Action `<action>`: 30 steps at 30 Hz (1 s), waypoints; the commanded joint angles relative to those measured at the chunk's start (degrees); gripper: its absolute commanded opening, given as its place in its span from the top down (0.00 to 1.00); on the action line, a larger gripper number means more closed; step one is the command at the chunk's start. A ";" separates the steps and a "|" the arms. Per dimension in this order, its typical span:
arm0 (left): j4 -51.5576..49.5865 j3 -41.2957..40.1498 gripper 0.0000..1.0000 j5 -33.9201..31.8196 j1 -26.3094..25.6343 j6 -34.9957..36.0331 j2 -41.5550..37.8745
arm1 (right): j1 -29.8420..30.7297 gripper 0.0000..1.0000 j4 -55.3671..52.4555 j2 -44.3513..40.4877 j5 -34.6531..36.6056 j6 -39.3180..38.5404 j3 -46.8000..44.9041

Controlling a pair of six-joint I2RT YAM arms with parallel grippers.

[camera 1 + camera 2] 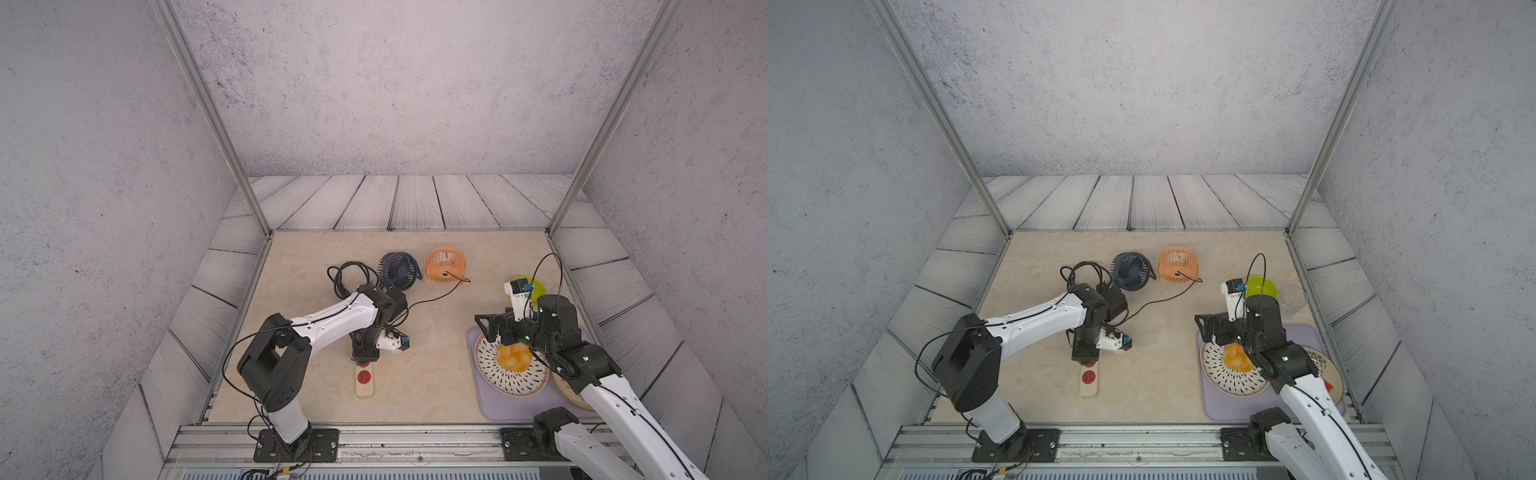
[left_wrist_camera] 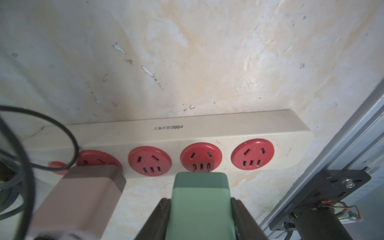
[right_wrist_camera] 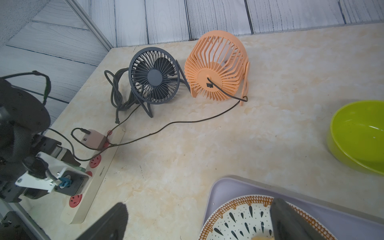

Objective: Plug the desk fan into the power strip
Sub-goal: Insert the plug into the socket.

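Grey walls box in a beige marble surface, and both arms are out over it. On the right-hand side lies a lilac tray carrying a patterned plate with orange food on it. The right pincer hangs just above that plate, jaws spread wide, nothing between them.

At the back, a navy fan and an orange fan stand side by side. A tangle of black cord sits beside the navy one, and a thin black cable runs forward from the orange one toward the left arm. A green bowl sits off by the right edge.

Now the action: the strip lies flat on the left arm's side, running front to back, its near end poking out below the left pincer. That pincer is clamped on a green plug, held right over the third socket from the button end, the prongs at the slots. How deep they sit, I cannot tell. A pink adapter is in the first socket.
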 commanded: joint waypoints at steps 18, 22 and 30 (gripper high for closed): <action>11.05 -4.02 1.00 6.20 -2.34 -4.44 5.35 | -0.09 0.01 0.26 -0.27 -0.29 -0.15 -0.78; 10.80 -2.84 1.00 5.54 -4.05 -5.76 8.51 | -0.16 0.01 0.04 -0.24 -0.23 -0.24 -0.56; 13.96 -8.17 1.00 4.29 -3.86 -4.03 8.13 | -0.16 0.01 0.13 -0.82 -0.28 -0.02 -0.95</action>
